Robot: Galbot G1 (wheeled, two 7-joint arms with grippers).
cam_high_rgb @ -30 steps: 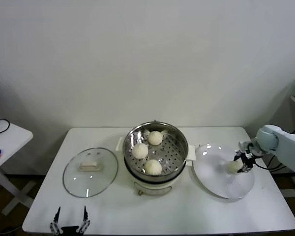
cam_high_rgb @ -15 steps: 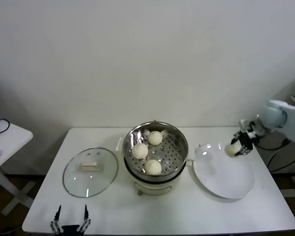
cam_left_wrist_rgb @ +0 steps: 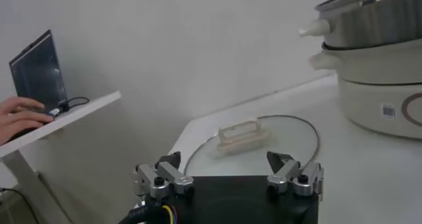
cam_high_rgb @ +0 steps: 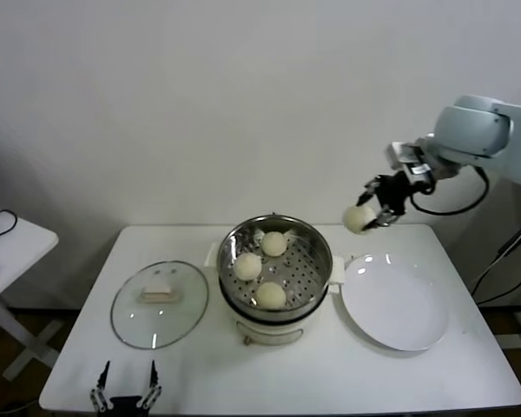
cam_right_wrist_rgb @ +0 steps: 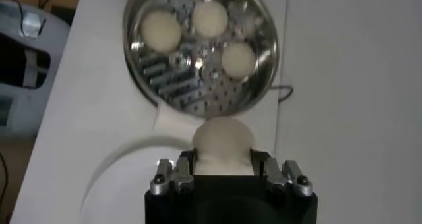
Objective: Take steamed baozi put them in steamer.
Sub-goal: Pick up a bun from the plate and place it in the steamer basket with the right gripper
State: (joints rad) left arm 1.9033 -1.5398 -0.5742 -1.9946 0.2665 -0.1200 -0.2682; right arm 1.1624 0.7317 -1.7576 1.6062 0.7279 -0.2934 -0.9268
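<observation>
Head view: the right gripper (cam_high_rgb: 373,211) hangs in the air above the gap between the steamer (cam_high_rgb: 275,266) and the white plate (cam_high_rgb: 397,301), clamped on one steamed baozi (cam_high_rgb: 357,219). Three more buns (cam_high_rgb: 248,266) lie in the steamer on the white table (cam_high_rgb: 191,369), before a plain pale wall. A glass lid (cam_high_rgb: 160,303) lies to the steamer's left.

Left wrist view: the left gripper (cam_left_wrist_rgb: 229,176) waits low at the table's near edge, fingers apart.

Right wrist view: the held bun (cam_right_wrist_rgb: 222,143) sits between the fingers (cam_right_wrist_rgb: 173,174), the steamer (cam_right_wrist_rgb: 201,46) below.
</observation>
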